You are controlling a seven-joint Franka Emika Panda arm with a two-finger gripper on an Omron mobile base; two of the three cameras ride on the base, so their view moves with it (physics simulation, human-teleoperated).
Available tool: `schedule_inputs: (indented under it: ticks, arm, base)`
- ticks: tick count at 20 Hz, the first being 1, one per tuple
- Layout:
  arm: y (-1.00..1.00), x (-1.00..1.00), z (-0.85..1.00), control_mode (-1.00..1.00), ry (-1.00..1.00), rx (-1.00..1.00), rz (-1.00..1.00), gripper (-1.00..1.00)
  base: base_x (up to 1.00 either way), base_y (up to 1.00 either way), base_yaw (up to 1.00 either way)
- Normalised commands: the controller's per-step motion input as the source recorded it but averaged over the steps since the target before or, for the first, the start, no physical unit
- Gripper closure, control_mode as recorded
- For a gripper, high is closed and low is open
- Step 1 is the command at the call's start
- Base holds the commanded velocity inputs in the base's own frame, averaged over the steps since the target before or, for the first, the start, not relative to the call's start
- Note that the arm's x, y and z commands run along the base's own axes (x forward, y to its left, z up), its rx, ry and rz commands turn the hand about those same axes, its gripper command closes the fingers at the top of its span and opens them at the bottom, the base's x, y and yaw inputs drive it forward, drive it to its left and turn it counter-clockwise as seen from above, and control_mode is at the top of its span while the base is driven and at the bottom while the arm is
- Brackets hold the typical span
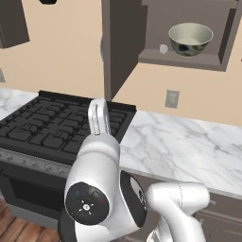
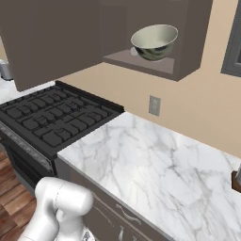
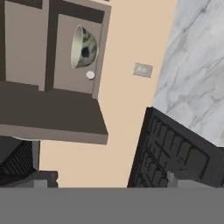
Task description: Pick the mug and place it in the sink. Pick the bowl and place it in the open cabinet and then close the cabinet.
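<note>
Up on the cabinet [image 2: 188,42] shelf: bowl [image 2: 154,41] parked, door hanging open

So the bowl sits upright on the bottom shelf of the open wall cabinet, a bit toward the front edge, with a small pale round thing [image 1: 163,48] just beside it on the shelf. The cabinet door [image 2: 52,40] is swung wide out over the black stove [image 2: 52,117], nowhere near shut. Below and right of the cabinet there's the marble counter [image 2: 155,164] and a wall outlet [image 2: 154,105] on the beige wall. The arm is raised up in front of the stove, well apart from the bowl and the door. From the hand view the gripper [image 3: 105,181] is looking sideways at the cabinet; only bits of its tips poke up at the bottom, set far apart with nothing between them, so jaws spread wide and holding nothing.
</note>
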Motion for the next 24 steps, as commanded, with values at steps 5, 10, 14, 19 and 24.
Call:
schedule_inputs:
  ticks: [5, 10, 14, 19, 24]
  arm:
    - [0.16, 0.78, 0.00, -1.00, -0.24, -0.09, 0.00, -1.00]
    - [0.02, 0.40, 0.00, -1.00, -0.36, -0.11, -0.05, -1.00]
    - [0.00, 0.21, 0.00, -1.00, -0.41, -0.03, -0.14, -1.00]
    - [0.01, 0.45, -0.02, -1.00, -0.30, 0.00, -0.19, -1.00]
    - [0.14, 0.51, -0.21, -1.00, -0.19, 0.02, -0.18, -1.00]
  base:
    - [0.00, 0.00, 0.00]
    - [0.00, 0.00, 0.00]
    - [0.00, 0.00, 0.00]
    - [0.00, 0.00, 0.00]
    - [0.00, 0.00, 0.00]
